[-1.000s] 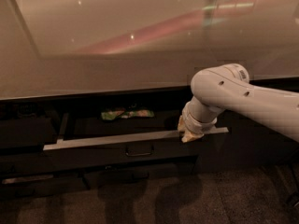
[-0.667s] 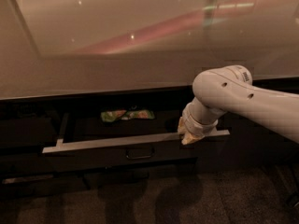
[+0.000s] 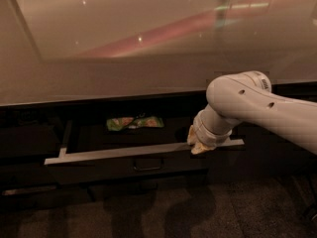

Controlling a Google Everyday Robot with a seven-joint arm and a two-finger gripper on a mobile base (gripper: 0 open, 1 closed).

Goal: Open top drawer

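The top drawer (image 3: 99,163) stands pulled out under the counter, its pale metal rim running left to right and a small dark loop handle (image 3: 147,165) at the centre of its dark front. A green packet (image 3: 133,122) lies inside at the back. My gripper (image 3: 200,147) reaches down from the white arm (image 3: 257,108) and rests at the rim near the drawer's right end.
A broad pale countertop (image 3: 124,48) spans the view above the drawer. Dark cabinet panels flank the drawer left (image 3: 25,143) and right. Dark carpeted floor (image 3: 163,212) lies below.
The drawer's rim has come a little further out towards me, with the gripper and arm moving with it.
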